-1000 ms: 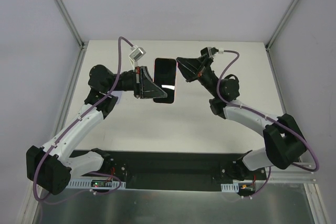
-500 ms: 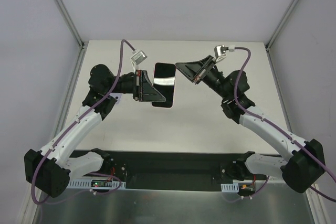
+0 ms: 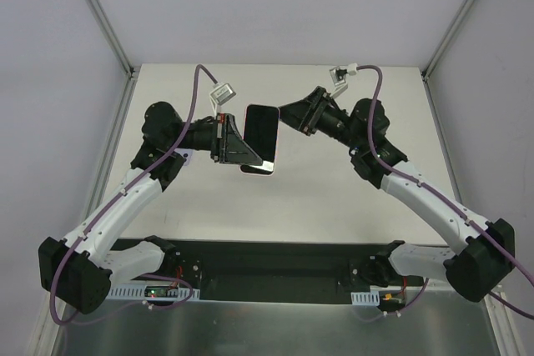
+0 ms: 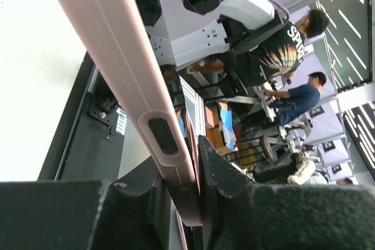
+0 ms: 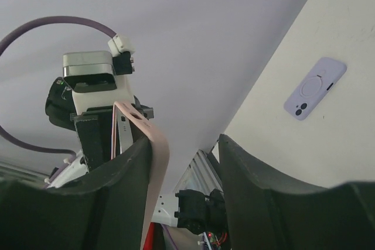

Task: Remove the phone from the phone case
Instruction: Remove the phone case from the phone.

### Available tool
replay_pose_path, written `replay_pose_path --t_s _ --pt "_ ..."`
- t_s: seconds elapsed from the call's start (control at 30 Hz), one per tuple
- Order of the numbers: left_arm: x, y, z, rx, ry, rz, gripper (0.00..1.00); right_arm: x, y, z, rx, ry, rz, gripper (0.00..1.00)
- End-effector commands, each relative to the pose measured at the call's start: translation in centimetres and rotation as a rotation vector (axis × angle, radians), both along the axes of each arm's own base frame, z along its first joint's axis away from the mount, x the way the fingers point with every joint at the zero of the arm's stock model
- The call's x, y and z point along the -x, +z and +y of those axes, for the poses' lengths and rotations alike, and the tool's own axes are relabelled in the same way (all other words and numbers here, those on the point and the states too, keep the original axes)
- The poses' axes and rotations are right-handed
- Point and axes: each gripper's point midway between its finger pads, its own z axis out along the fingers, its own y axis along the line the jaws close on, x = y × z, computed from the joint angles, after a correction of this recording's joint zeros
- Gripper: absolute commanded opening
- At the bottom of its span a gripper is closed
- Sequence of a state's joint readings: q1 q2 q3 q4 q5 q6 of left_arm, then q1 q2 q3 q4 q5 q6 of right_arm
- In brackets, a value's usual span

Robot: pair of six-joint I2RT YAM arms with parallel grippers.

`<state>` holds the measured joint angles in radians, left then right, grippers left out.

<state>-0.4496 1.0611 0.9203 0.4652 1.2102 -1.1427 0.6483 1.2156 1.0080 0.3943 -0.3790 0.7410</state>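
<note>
Left wrist: left gripper clamps phone case; right gripper parted

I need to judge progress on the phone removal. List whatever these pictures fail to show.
- Top view: how far the phone sits in the pink case; too small.
- Left wrist view: the case's lower end, hidden between the left gripper's fingers; its top cut off by the frame edge.
- Right wrist view: the case's face; only its edge shows beside the right gripper.
</note>
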Motion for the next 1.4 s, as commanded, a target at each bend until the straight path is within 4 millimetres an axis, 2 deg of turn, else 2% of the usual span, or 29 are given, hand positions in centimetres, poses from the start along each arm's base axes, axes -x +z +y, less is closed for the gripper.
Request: replay_pose_path --t_s 0.0,0.13,0.4,0.63,0.73,0.77,0.8,0.83,0.93,1.03,1.07,1.17,1.23,1.3,1.37 --pt "5.3 7.6 1.6 0.223 -0.11 -0.597 0.0 5.3 -12.8 1.0 0.334 0.265 0.229 0.5" --pt "4.8 7.2 1.4 0.216 -0.107 -0.585 0.0 7.4 -13.3 1.0 0.321 0.36 0.223 0.5" --pt "2.7 5.7 0.6 0.186 -0.1 -0.544 0.0 12.7 -12.8 2.0 0.284 0.611 0.184 0.5" --pt "0.7 4.2 -0.3 0.162 -0.1 -0.495 0.0 14.8 -12.3 2.9 0.282 0.703 0.158 0.5" --pt "-0.2 3.7 -0.7 0.154 -0.101 -0.477 0.0 15.7 -12.0 3.8 0.282 0.749 0.145 0.4" --pt "-0.4 3.4 -0.9 0.15 -0.104 -0.472 0.0 16.0 -12.0 4.0 0.282 0.761 0.149 0.23" --pt "-0.9 3.1 -1.1 0.143 -0.106 -0.459 0.0 16.1 -12.3 4.2 0.29 0.768 0.162 0.1" --pt "-1.2 2.9 -1.2 0.14 -0.106 -0.455 0.0 16.0 -12.3 4.2 0.294 0.764 0.168 0.01" --pt "-1.6 2.5 -1.4 0.132 -0.108 -0.438 0.0 15.6 -13.3 4.0 0.344 0.73 0.19 0.01" --pt "-2.2 2.4 -1.5 0.116 -0.085 -0.455 0.0 14.2 -14.7 3.0 0.412 0.638 0.246 0.01" --pt "-2.4 1.7 -1.5 0.079 -0.075 -0.397 0.0 13.1 -15.0 2.6 0.441 0.574 0.246 0.01" --pt "-3.5 1.1 -1.7 0.044 -0.028 -0.419 0.0 10.1 -16.3 0.4 0.51 0.401 0.314 0.01" --pt "-4.1 0.2 -1.7 0.013 -0.005 -0.39 0.08 8.4 -16.9 -1.6 0.547 0.294 0.36 0.01" --pt "-4.7 -0.2 -1.6 0.003 0.025 -0.377 0.11 6.6 -17.5 -3.5 0.585 0.175 0.397 0.01" --pt "-5.1 -0.4 -1.5 -0.002 0.049 -0.378 0.26 5.4 -18.0 -4.7 0.614 0.092 0.419 0.01"
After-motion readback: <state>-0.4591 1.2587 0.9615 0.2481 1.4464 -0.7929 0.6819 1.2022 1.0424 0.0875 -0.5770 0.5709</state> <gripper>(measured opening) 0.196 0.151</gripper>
